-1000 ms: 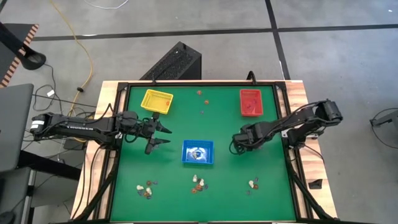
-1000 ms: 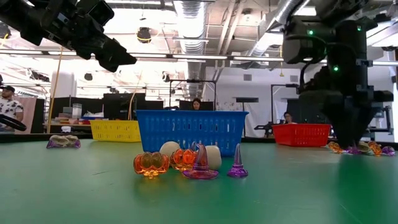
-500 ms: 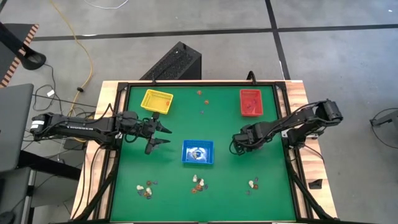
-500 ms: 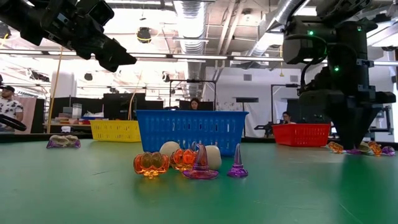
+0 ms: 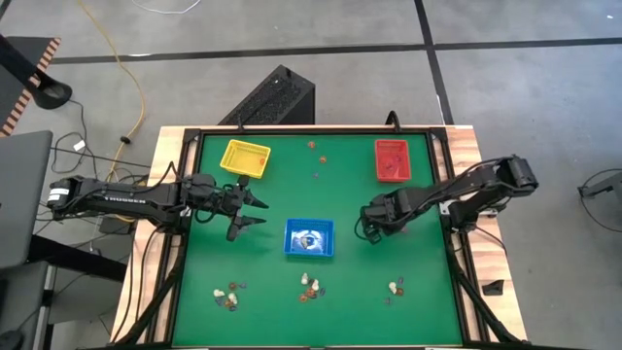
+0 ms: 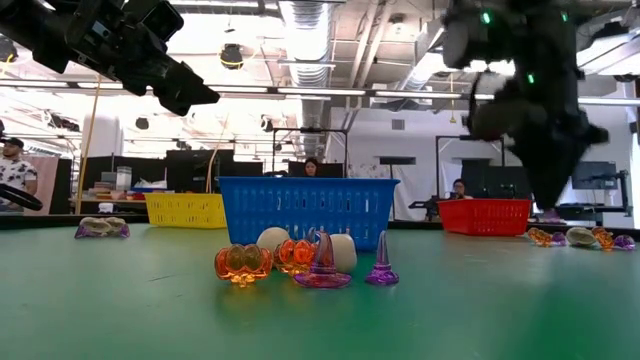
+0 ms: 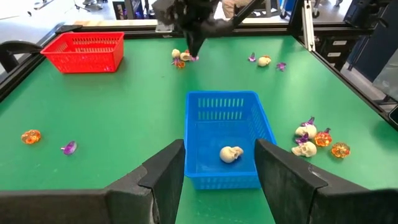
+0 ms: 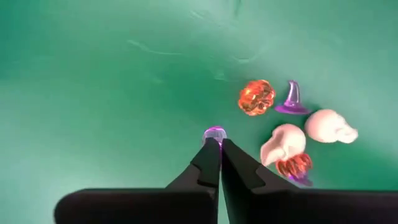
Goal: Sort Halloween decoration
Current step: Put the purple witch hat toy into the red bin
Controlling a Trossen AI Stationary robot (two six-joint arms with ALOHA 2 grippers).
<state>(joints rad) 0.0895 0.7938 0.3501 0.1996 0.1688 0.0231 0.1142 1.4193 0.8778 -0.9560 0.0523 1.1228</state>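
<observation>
The Halloween decoration lies as small piles of whitish, orange and purple trinkets near the table's front edge [image 5: 228, 295], [image 5: 311, 287], [image 5: 395, 288]. My right gripper [image 8: 214, 146] points down above a pile right of the blue tray [image 8: 286, 134], shut on one small purple trinket [image 8: 213, 133]. It also shows in the high view [image 5: 374, 229] and, blurred, in the low view [image 6: 553, 203]. My left gripper [image 5: 248, 216] hangs open to the left of the blue tray [image 5: 309, 252], which has a whitish skull [image 7: 231, 154] lying in it. My right gripper pinches the small purple trinket [image 8: 213, 133] between its two fingertips. The fingers come from above, pointing down. The trinket is lifted clear of the green table, above and beside the pile of pumpkin, hat and skulls.
A yellow tray [image 5: 245, 157] stands at the far left and a red tray [image 5: 392, 160] at the far right. A few loose trinkets [image 5: 315, 156] lie between them. Black rails [image 5: 457, 262] frame the green table. People and desks show in the room beyond.
My right gripper has shut on a purple trinket at the pile right of the blue tray and risen with it, so the trinket is now lifted clear of the table. The rest of the pile stays where it was.
</observation>
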